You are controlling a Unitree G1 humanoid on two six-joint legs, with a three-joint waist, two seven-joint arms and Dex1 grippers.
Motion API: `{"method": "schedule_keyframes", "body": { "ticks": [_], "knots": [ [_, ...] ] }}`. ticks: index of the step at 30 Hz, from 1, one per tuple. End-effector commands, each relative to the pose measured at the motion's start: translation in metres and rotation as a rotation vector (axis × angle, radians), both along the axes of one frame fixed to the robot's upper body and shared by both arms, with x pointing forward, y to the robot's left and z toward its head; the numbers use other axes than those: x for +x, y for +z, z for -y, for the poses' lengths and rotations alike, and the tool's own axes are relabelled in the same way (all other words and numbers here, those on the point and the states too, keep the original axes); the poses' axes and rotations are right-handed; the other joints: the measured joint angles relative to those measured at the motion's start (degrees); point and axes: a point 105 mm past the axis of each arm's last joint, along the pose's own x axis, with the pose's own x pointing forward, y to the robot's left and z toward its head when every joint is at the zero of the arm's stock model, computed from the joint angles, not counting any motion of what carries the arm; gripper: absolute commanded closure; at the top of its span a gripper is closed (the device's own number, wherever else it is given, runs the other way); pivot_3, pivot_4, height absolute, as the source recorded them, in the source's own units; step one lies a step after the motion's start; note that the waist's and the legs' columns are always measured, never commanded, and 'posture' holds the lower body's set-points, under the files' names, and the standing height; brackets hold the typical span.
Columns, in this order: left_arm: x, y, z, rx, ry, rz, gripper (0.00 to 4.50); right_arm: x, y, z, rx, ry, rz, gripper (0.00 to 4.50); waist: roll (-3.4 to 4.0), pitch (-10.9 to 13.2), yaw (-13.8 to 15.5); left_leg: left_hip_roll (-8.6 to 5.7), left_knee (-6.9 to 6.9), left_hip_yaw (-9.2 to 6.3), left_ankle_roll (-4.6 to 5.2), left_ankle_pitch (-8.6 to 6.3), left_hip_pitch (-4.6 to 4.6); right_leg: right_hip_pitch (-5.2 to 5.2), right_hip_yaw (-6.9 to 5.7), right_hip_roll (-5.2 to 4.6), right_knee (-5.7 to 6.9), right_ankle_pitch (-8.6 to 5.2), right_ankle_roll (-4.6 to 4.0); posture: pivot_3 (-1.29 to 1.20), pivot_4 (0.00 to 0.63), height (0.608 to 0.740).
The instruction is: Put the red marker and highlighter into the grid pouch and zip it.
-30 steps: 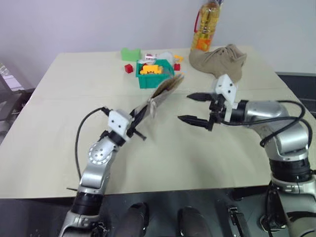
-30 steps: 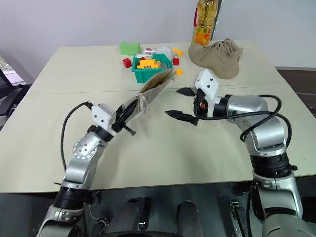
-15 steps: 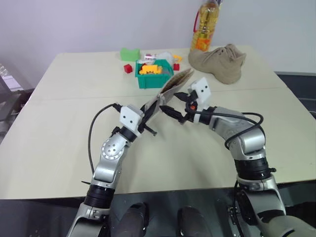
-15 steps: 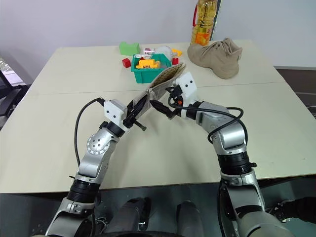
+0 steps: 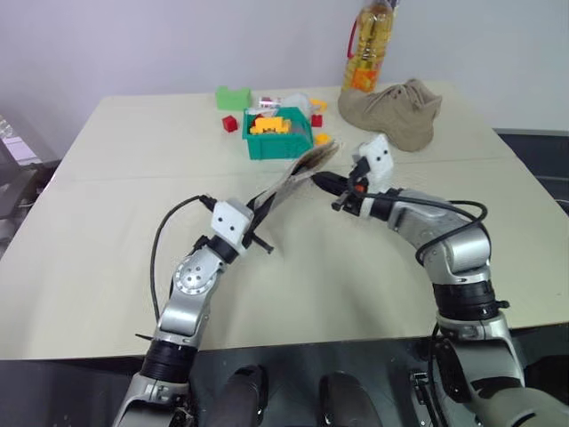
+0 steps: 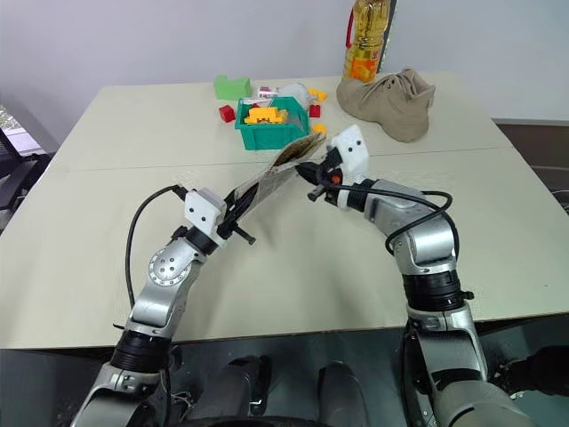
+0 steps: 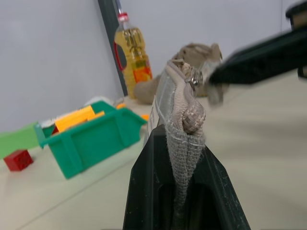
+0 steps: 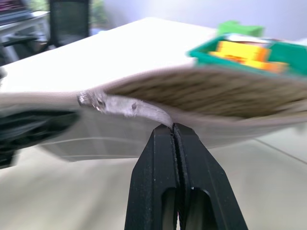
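I've got the grid pouch (image 5: 289, 182) held up off the table (image 5: 107, 231), over its middle, slanting toward the far edge. Vs a sec ago: my right gripper (image 5: 322, 179) was wide open and apart from the pouch; now its fingers are pinched tight on the zipper pull (image 8: 122, 106) partway along the pouch. Left gripper (image 7: 184, 165) is clamped on the near end of the fabric. Count: 1 pouch, 1 green bin (image 5: 278, 133), 1 oil bottle (image 5: 369, 49), 1 tan shoe (image 5: 396, 111), all but the pouch by the far edge, bottle & shoe toward the far right corner.
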Motion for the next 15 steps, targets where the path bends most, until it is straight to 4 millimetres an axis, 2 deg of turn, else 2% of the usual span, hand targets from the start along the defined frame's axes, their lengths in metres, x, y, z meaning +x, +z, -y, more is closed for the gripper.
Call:
{"method": "schedule_keyframes", "body": {
  "ticks": [1,5,8,11,12,15],
  "knots": [
    [-0.010,0.013,-0.008,0.011,-0.015,0.064,4.50,0.021,0.022,0.050,0.012,-0.245,0.087,4.47,0.00,0.0,0.0,0.00,-0.01,0.00,0.00,0.00,0.00,0.00,0.00,0.00,0.00,0.00,0.00,0.00,0.150,0.740],
    [-0.014,0.007,-0.014,0.031,-0.014,0.043,4.50,0.033,0.018,0.078,-0.004,-0.407,0.082,4.47,0.00,0.0,0.0,0.00,-0.02,0.01,0.00,0.00,0.00,-0.01,0.02,-0.01,0.00,0.00,0.00,0.00,0.150,0.740],
    [-0.016,0.001,-0.021,0.034,-0.012,0.012,4.50,0.031,0.006,0.079,-0.078,-0.381,0.055,4.47,0.02,0.0,-0.5,0.02,-0.06,0.05,0.00,0.00,0.00,-0.03,0.04,-0.01,0.00,0.00,0.00,0.00,0.150,0.740],
    [-0.017,-0.003,-0.027,0.031,-0.013,-0.019,4.50,0.019,-0.005,0.065,-0.101,-0.246,0.009,3.60,0.02,0.0,-0.7,0.05,-0.10,0.04,0.00,0.00,0.01,-0.05,0.04,0.00,0.00,-0.01,-0.01,0.00,0.150,0.740],
    [-0.016,-0.004,-0.030,0.023,-0.005,-0.030,3.82,0.015,-0.008,0.063,-0.119,-0.216,0.008,3.10,0.02,0.0,-0.7,0.04,-0.10,0.04,0.00,0.00,0.00,-0.04,0.04,0.00,-0.01,-0.01,-0.01,0.00,0.150,0.740],
    [-0.018,-0.008,-0.047,0.046,0.034,-0.060,2.47,-0.002,-0.015,0.060,-0.140,-0.106,-0.003,1.47,0.02,0.0,-0.9,0.04,-0.08,0.03,0.02,0.00,0.00,-0.01,0.03,0.00,-0.02,-0.01,0.00,0.00,0.150,0.740]
  ]
}}
